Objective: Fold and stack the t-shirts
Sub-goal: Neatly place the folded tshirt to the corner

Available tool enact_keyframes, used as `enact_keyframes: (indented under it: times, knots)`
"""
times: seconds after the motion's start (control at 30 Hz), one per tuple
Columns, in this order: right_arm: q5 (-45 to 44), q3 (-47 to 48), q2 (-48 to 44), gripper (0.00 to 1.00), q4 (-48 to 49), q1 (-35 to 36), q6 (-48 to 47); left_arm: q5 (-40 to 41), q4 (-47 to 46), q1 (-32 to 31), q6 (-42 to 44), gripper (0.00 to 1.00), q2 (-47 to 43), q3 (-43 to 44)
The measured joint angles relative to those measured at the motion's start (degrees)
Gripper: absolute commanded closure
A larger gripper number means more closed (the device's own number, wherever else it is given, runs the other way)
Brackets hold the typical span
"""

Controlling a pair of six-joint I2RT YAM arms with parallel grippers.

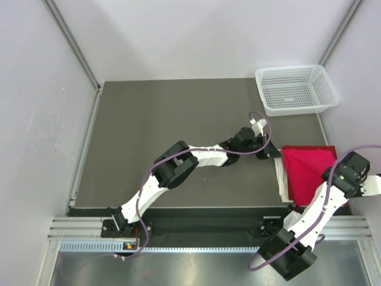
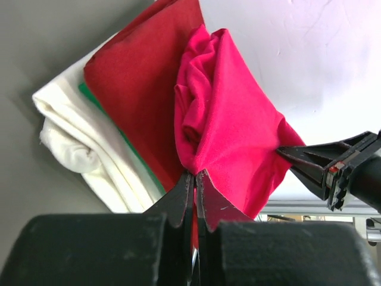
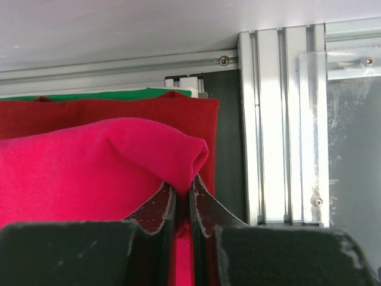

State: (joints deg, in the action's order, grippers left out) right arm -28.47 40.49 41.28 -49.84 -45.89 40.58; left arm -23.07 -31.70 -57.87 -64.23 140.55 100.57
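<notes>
Reaching with the left arm [image 1: 178,167] from the near-left base diagonally across the dark worktop [image 1: 166,131], elbow kinked midway, wrist pointing right. Pinching, with the left claw [image 2: 195,176] pressed together, the left corner of the bright red t-shirt [image 2: 232,119], bunched into folds at that spot. Found at the worktop's right edge, on the near side, draped over a folded pile [image 2: 107,119] of dark red, green and white cloth. Gripping the opposite, right corner with the right claw [image 3: 181,190], likewise closed on a puckered tuck of fabric, close beside the aluminium frame rail [image 3: 271,119]. Rising with the right arm [image 1: 309,220] from the near-right base, slanting far and right, wrist turned back left toward the cloth. At the far right, well apart from the pile: a white mesh basket [image 1: 294,109].
</notes>
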Motion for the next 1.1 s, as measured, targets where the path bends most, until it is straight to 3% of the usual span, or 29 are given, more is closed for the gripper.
enact_keyframes:
  times: [0.1, 0.23, 0.3, 0.43, 0.53, 0.6, 0.87, 1.1]
  knots:
    - [-0.3, 0.0, -0.1, 0.99, -0.9, 0.0, 0.4, 0.0, 1.5, 0.0, -0.4, 0.99, 0.0, 0.0]
    - [-1.3, 0.0, 0.5, 0.93, -1.5, 0.0, 1.4, -0.1, 3.6, 0.0, -0.7, 0.89, 0.5, 1.2]
    - [-1.9, 0.0, 1.3, 0.9, -2.0, 0.0, 2.1, -0.4, 3.9, 0.0, -0.9, 0.73, 1.1, 2.1]
    - [-4.9, 0.0, 2.9, 0.57, -2.4, -0.5, 3.1, -0.9, 5.0, 0.9, -0.9, 0.54, 2.3, 3.9]
    - [-6.4, 0.5, 3.3, 0.52, -3.3, -1.6, 3.6, -1.7, 8.0, 1.9, 0.3, 0.44, 2.3, 4.5]
    - [-6.8, 1.3, 3.1, 0.48, -3.8, -1.9, 3.6, -1.8, 11.0, 2.8, 1.9, 0.43, 2.1, 4.6]
    - [3.6, 5.9, 1.6, 0.56, -0.7, -2.0, -2.1, -2.4, 18.9, 6.0, 7.6, 0.44, -7.1, -6.5]
    - [15.1, 6.6, 10.2, 0.59, 3.7, -1.9, -3.5, -4.9, 19.5, 6.2, 12.7, 0.44, -18.4, -17.5]
